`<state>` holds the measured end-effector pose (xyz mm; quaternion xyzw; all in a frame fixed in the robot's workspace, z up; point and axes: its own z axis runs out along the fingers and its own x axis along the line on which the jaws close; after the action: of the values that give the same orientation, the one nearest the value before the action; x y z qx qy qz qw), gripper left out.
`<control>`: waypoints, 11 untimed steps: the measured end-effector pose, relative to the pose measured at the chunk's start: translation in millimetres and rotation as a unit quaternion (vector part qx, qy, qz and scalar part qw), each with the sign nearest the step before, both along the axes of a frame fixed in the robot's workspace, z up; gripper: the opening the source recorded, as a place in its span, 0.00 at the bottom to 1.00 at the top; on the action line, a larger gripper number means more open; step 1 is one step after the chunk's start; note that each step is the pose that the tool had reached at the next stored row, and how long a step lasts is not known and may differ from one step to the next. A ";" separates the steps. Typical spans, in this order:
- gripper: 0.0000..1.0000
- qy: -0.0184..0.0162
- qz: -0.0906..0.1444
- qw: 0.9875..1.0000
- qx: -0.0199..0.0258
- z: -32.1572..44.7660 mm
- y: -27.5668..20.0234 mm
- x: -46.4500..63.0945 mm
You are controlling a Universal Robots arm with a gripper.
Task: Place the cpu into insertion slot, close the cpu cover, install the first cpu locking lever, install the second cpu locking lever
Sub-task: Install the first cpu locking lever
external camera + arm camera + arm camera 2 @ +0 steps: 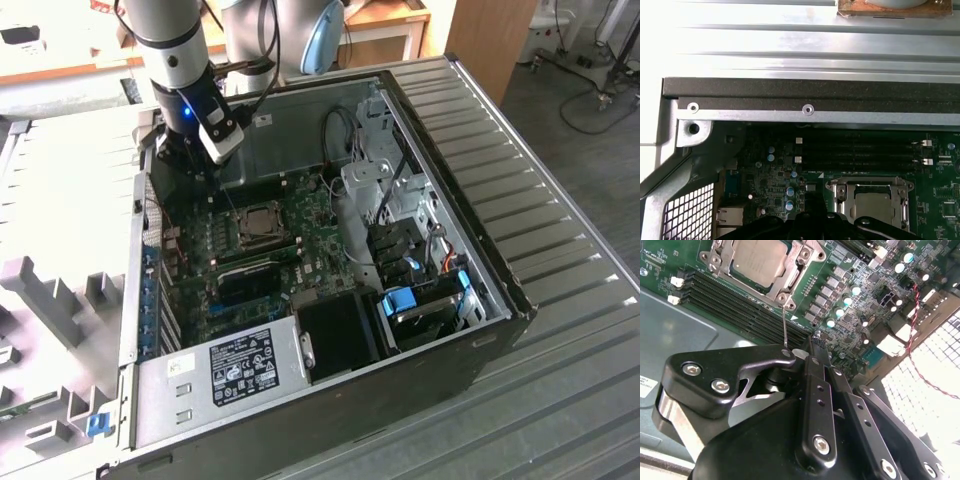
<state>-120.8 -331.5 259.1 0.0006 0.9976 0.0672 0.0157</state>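
Hovering at the exterior view's left, your gripper (190, 165) is holding its fingers together, seemingly on nothing, probably poised to work the thin locking lever (784, 325) standing just beside it. Rightward, the cpu (759, 257) is lying in the insertion slot (240, 232) under the lowered cpu cover (796, 271). The second wrist view is showing you that lever; the first wrist view, the case rim (805, 95).

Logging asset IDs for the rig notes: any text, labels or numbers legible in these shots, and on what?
No text can be quoted.
Power supply label, exterior view: dense print, too small to read.
Small sticker beside it: too small to read.
White sticker on the grey case wall, second wrist view: cut off at the picture's edge, blurred.
Motherboard markings, first wrist view: blurred.
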 end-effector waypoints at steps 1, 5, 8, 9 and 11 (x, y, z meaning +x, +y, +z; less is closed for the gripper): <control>0.10 0.000 0.000 1.000 0.000 0.0 0.2 0.0; 0.10 0.000 0.000 1.000 0.000 -0.7 0.8 0.0; 0.10 0.000 0.000 1.000 0.000 -1.4 1.3 0.0; 0.10 0.000 0.000 1.000 0.000 -1.6 1.8 0.0; 0.10 0.000 0.000 1.000 0.000 -1.9 2.8 0.0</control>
<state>-120.7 -328.7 257.2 0.0006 0.9976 0.0671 0.0157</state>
